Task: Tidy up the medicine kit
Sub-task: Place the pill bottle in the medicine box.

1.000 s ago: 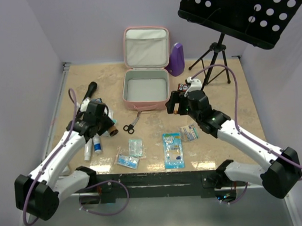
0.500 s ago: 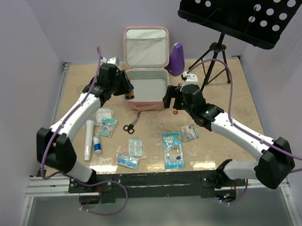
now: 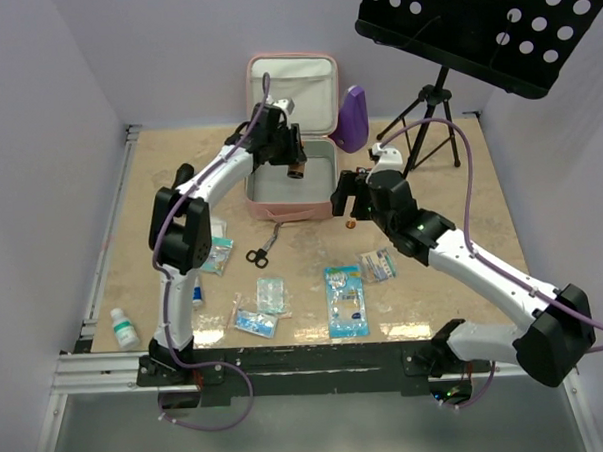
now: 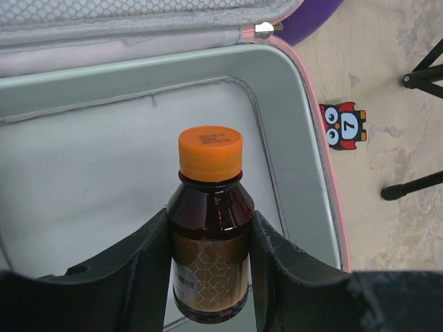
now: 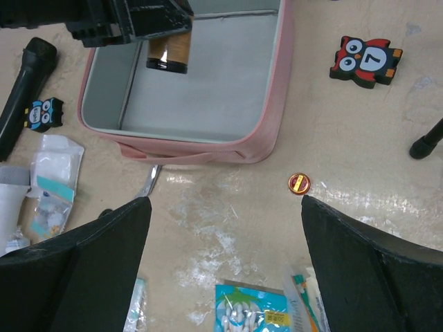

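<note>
Open medicine kit at the far edge of the surface.
The left pincer grips an amber bottle over the kit's tray; the right pincer gapes wide, empty, just off the kit's near right corner.

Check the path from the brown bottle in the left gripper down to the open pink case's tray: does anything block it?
Nothing visible does. The left gripper holds the brown bottle above the medicine kit, whose tray is bare under it, and the lid stands open behind.
</note>
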Motion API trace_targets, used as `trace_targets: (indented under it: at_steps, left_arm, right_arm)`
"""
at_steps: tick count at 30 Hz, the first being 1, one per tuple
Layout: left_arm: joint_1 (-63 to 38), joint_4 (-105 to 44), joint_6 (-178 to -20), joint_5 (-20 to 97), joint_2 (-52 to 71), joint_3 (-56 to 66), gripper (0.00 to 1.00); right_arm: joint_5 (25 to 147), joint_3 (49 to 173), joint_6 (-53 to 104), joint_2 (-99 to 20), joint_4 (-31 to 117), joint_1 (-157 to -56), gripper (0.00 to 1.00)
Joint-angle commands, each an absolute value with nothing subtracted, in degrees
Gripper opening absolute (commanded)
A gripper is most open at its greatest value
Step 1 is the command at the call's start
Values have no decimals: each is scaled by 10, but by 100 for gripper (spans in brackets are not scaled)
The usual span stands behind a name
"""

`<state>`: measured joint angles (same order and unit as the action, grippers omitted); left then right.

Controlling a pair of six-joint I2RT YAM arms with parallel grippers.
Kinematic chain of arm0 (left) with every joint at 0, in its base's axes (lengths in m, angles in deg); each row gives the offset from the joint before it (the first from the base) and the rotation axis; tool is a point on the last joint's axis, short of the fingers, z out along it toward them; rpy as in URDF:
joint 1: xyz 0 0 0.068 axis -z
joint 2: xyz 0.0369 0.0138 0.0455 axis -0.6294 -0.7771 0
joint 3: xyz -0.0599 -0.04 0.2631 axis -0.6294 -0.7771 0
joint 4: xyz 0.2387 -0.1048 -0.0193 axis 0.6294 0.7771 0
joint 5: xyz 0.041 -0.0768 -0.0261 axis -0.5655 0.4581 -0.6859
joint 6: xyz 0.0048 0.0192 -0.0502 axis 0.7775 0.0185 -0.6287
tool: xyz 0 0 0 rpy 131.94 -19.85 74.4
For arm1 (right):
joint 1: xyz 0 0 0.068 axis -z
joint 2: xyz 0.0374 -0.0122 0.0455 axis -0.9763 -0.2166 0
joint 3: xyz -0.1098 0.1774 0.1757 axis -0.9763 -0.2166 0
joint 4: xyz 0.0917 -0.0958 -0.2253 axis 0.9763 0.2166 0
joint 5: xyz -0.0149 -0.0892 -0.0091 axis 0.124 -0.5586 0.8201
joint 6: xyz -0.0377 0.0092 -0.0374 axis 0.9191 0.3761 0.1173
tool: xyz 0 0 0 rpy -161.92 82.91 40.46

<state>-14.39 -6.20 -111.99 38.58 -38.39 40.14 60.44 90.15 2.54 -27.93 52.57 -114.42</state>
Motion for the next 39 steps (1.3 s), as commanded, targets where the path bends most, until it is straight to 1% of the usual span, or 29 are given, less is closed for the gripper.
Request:
trace_targets:
  at_steps: [1, 7, 14, 21, 25, 26, 28, 30, 32, 39]
  left_arm:
    - [-142, -68, -1109, 414, -414, 460, 0]
    - [-134, -102, -1134, 421, -449, 453, 0]
    - [-116, -115, -1168, 427, -510, 510, 0]
    - [-113, -184, -1228, 452, -545, 520, 0]
    - [-111, -193, -1238, 464, -561, 536, 0]
    - [-111, -188, -1237, 468, -568, 543, 3]
    - [-111, -179, -1236, 476, -576, 549, 13]
    - [-111, -180, -1237, 476, -569, 534, 27]
    - [-111, -193, -1234, 476, -553, 512, 38]
    - [-113, -193, -1215, 457, -497, 480, 66]
  right_arm:
    - [580, 906, 26, -246, 533, -1146, 94]
    - [580, 900, 19, -237, 526, -1146, 94]
    - [576, 888, 17, -232, 536, -1146, 94]
    - [584, 863, -3, -217, 536, -1146, 93]
    - [586, 850, -8, -209, 536, -1146, 93]
    - [585, 850, -8, -208, 537, -1146, 93]
    - [583, 850, -8, -207, 540, -1146, 93]
    - [582, 850, -7, -205, 541, -1146, 93]
    - [584, 849, -8, -204, 541, -1146, 93]
    - [593, 842, -17, -201, 536, -1146, 93]
